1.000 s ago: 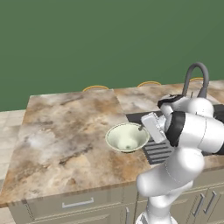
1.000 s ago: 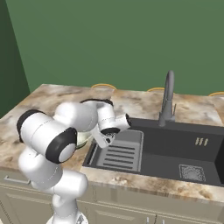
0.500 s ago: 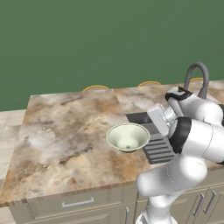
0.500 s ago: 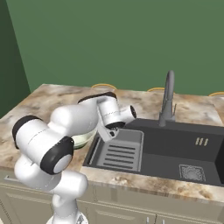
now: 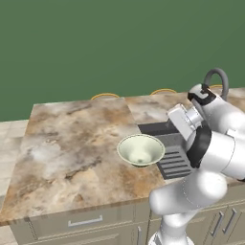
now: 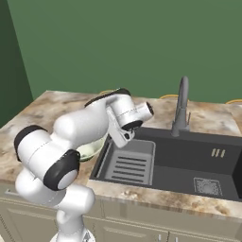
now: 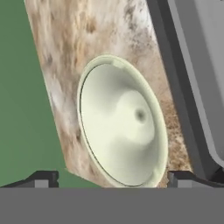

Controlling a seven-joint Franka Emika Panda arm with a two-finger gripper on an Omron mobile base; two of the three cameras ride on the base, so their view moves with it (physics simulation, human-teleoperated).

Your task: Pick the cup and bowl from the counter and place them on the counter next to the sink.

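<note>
White arm folded above the dark grey sink's [image 6: 179, 160] left edge; jaws apart, empty. Pale cream-green glossy bowl [image 5: 140, 150] upright on marbled stone surface [image 5: 72, 143].

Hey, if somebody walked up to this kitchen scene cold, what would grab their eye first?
Probably the pale bowl, sitting empty on the marbled counter right beside the left edge of the dark sink. Next, the white arm bent over that edge, its gripper spread open with the bowl framed between the fingers in the hand view. The curved grey tap stands behind the basin.
</note>
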